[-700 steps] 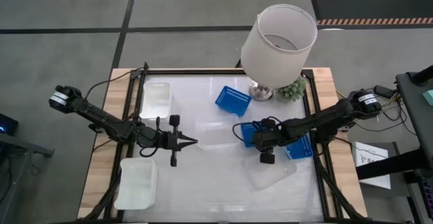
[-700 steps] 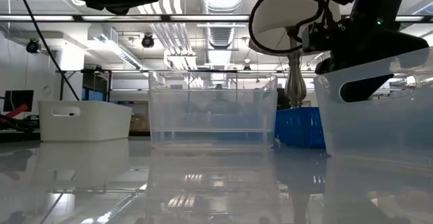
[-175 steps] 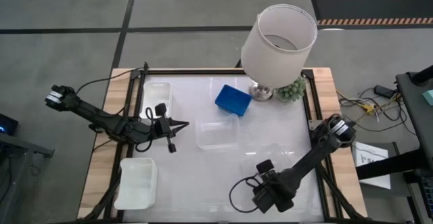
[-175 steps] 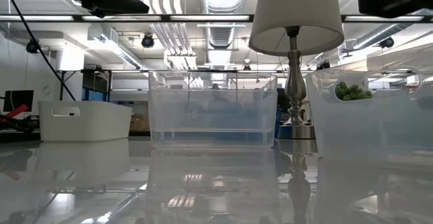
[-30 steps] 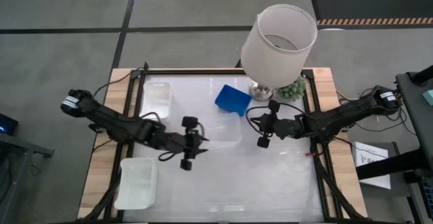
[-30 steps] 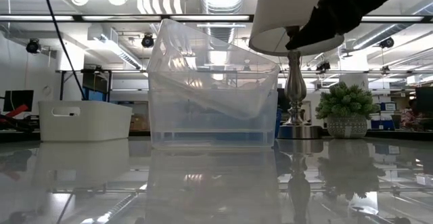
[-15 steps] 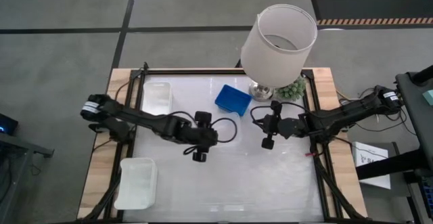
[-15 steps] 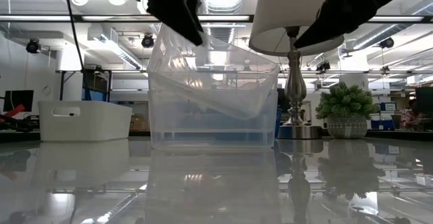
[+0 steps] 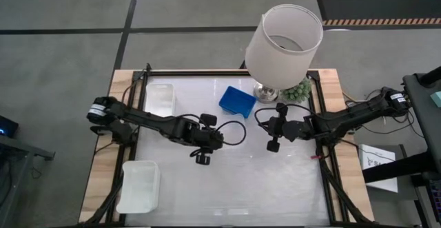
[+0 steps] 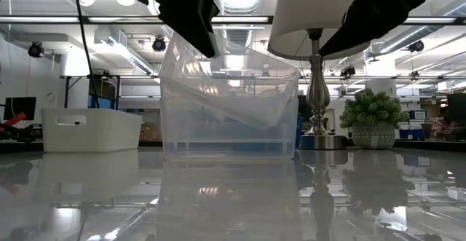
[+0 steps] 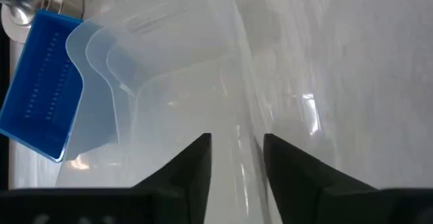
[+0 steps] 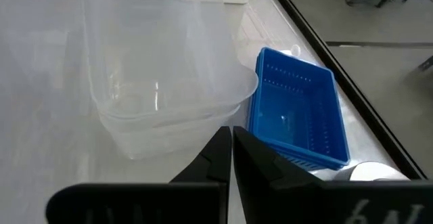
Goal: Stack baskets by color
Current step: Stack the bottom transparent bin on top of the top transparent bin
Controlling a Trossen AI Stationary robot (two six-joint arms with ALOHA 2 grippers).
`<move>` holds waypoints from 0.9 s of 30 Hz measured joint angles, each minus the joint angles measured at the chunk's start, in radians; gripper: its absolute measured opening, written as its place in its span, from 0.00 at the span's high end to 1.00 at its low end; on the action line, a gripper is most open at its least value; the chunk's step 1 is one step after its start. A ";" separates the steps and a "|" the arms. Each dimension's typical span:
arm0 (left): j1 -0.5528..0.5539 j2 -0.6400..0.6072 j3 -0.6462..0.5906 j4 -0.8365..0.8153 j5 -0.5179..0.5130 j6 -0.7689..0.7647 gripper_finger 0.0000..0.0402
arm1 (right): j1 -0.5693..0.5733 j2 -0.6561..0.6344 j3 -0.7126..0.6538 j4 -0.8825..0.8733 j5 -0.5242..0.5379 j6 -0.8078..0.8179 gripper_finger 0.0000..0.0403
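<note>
Logging the table as I see it from the console.

Item: clear baskets [image 10: 229, 113], mid-table, one sitting tilted inside the other, its one side riding high above the lower basket's rim.

Item: left gripper [image 9: 222, 138], reaching in over the near-left rim of that clear pair; my left wrist view shows the fingers [image 11: 193, 166] parted with a clear wall running up between them. I cannot tell whether they press on it.

Item: right gripper [image 9: 263, 126], hanging just right of the clear pair, clenched tight on nothing; in its wrist view the two fingertips [image 12: 223, 153] meet.

Item: blue baskets [image 9: 238, 102], nested into one stack, just behind the clear pair and beside the lamp [image 9: 284, 40].

Item: white basket [image 9: 159, 98], far-left corner of the table [image 9: 275, 187].

Item: second white basket [image 9: 140, 185], near-left corner, well apart from the first.

Item: small potted plant [image 9: 298, 90], beside the lamp base at the far right.
</note>
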 joint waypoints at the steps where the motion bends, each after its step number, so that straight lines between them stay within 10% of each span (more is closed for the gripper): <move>1: 0.000 0.000 0.000 0.000 0.004 0.000 0.73 | 0.000 0.000 0.000 0.000 0.000 0.000 0.98; 10: -0.002 -0.012 -0.002 0.001 0.030 -0.002 0.98 | 0.000 0.000 -0.001 0.001 0.000 0.000 0.98; 27: -0.045 -0.120 -0.171 0.271 -0.060 -0.029 1.00 | 0.000 0.000 -0.005 0.006 0.000 0.009 0.98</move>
